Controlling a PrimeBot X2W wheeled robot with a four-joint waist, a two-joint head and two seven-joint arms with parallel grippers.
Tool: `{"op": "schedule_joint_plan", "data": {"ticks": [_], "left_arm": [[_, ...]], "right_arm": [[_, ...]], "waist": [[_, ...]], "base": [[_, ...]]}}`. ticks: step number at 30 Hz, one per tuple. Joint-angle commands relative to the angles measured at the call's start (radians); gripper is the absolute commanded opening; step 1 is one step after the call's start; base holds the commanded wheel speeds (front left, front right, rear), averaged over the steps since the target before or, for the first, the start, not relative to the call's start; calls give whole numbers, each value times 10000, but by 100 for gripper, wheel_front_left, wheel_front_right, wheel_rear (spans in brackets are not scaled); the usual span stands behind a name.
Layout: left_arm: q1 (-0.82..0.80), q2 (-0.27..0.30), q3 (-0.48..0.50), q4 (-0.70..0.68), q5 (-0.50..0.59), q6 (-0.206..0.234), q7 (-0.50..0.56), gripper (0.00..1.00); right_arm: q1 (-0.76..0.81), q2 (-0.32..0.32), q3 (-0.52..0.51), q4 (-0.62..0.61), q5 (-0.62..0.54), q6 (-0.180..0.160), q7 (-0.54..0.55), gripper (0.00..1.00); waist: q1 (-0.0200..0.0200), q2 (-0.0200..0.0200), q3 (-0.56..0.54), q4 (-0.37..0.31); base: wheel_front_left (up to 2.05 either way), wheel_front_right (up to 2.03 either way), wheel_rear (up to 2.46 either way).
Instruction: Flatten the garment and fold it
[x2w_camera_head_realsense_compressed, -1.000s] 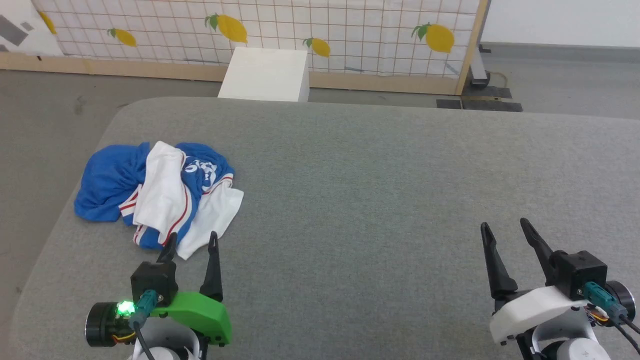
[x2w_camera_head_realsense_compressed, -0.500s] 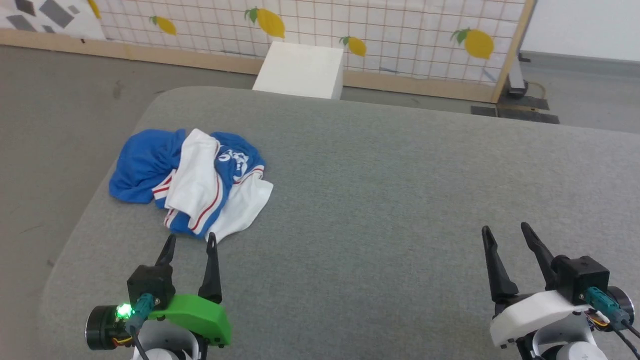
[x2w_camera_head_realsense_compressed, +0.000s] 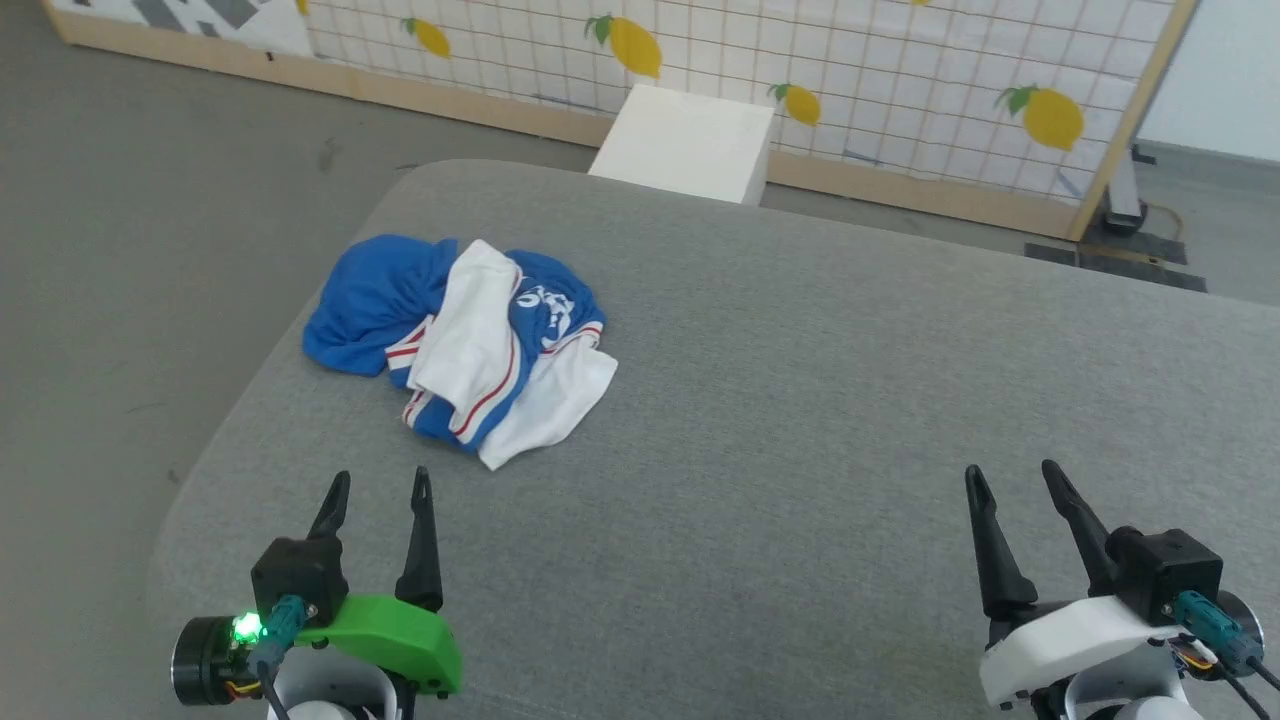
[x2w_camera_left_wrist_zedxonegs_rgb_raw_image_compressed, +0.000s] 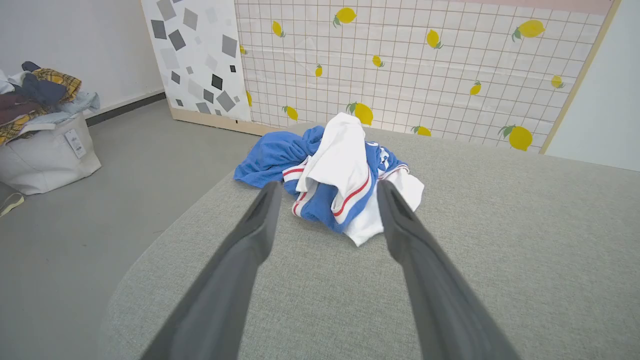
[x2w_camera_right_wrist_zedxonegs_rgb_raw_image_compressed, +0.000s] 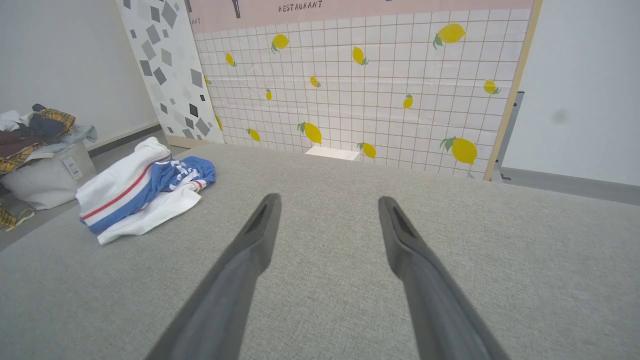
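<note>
Toward ten o'clock on the grey padded table (x2w_camera_head_realsense_compressed: 800, 420), the garment (x2w_camera_head_realsense_compressed: 470, 345) is lying in a crumpled heap. Its blue body is bunching at the far-left side, a white sleeve with red-striped trim is draping over the top, and another white flap is spilling out at five o'clock of the pile. It is sitting near the table's left edge, touching neither gripper. The left gripper (x2w_camera_head_realsense_compressed: 381, 473) is hovering at seven o'clock in the head view, jaws standing wide apart and holding nothing, with the heap just ahead at about one o'clock of its fingertips. The right gripper (x2w_camera_head_realsense_compressed: 1009, 468) is waiting at five o'clock, likewise spread and empty, well apart from the cloth. Nothing is flattened yet, so the step in hand is looking like the first reach and pick. Doing it well probably means going for a single outer layer, such as the loose white flap nearest the left gripper, rather than pinching the whole stack. Next would come lifting gently and dragging toward the table's middle, where the right gripper could be taking an opposite edge.
</note>
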Motion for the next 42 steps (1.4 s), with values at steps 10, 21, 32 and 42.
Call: {"op": "schedule_joint_plan", "data": {"ticks": [10, 21, 32, 42], "left_arm": [[224, -33, 13, 169, -184, -36, -297, 100], [354, -11, 9, 254, -89, -11, -525, 100], [458, 4, -32, 461, -129, -90, -788, 100], [516, 4, -8, 630, -221, -81, -1039, 100]], "right_arm": [[172, 6, 36, 272, 261, -9, -293, 100], [289, 7, 78, 523, 520, -10, -520, 100], [424, 8, 95, 778, 770, -12, -782, 100], [451, 10, 44, 1069, 934, -13, -1031, 100]], "waist": [[0, -1, 3, 732], [0, -1, -93, 1214], [0, -1, -146, 1746], [0, -1, -113, 2183]], "base": [[0, 0, 0], [0, 0, 0], [0, 0, 0], [0, 0, 0]]}}
